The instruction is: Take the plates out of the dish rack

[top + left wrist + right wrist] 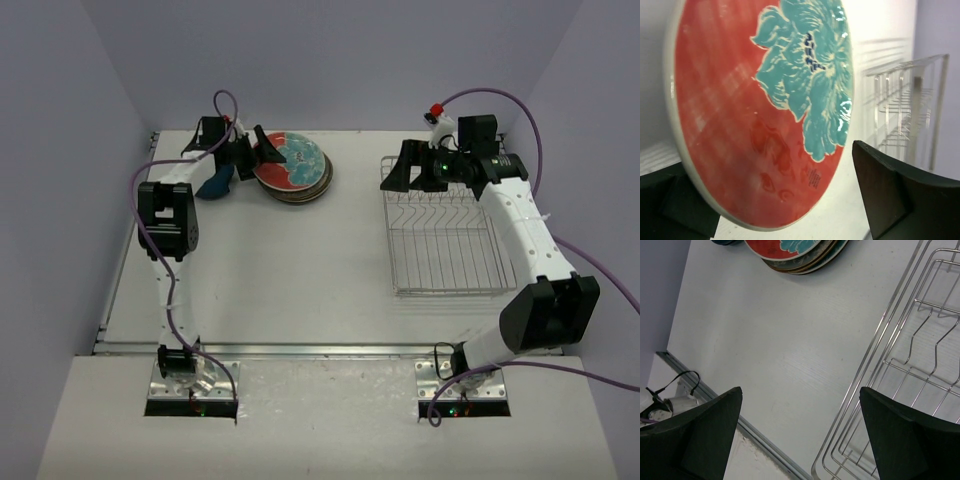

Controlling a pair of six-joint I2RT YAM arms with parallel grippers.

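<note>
The dish rack (440,250) is seen on the right side of the table (300,280), with its tines bare and no plate held in any of its slots. The plates (305,178) are found stacked flat near the far edge of the table, left of centre and well apart from the rack. The stack is topped by a red plate (290,160) with a teal flower at its centre; darker rims are seen beneath it.

The left gripper (268,148) is positioned at the far left edge of the stack. In the left wrist view its jaws are spread wide, with the red plate filling the space between them. The plate's rim is seen just beside the left-hand finger (670,207), while a clear gap is left between the plate and the other finger (892,200), so nothing is clamped.

A dark blue object (215,184) lies just left of the stack, partly hidden by the left arm; what it is cannot be told.

The right gripper (398,170) is held over the far left corner of the rack. Its jaws are parted wide, and only bare table and the rack's wire edge are seen between them.
</note>
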